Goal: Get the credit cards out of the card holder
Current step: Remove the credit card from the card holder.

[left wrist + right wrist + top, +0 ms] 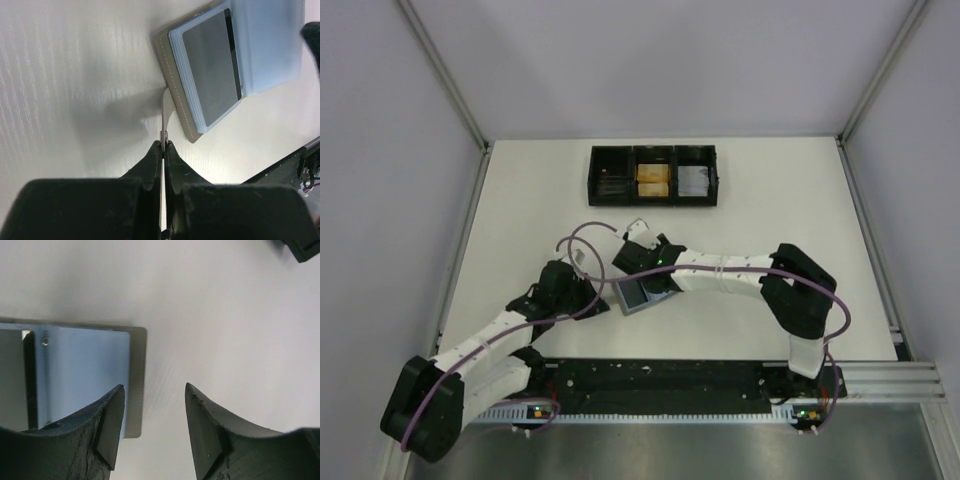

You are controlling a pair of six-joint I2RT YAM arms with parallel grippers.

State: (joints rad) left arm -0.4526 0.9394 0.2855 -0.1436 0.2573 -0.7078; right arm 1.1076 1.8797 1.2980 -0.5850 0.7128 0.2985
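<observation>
The grey card holder lies open on the table between the two arms, light blue inside. My left gripper is shut on the holder's small tab at its edge; it also shows in the top view. A silvery-grey credit card sits in the holder's clear sleeves, with a light blue flap partly over it. My right gripper is open and empty, low over the holder's edge. One finger is over the blue inside, the other over bare table.
A black three-compartment tray stands at the back middle of the table, with an orange item in its middle cell and a grey one in its right cell. The white table is bounded by walls and a rail at the near edge.
</observation>
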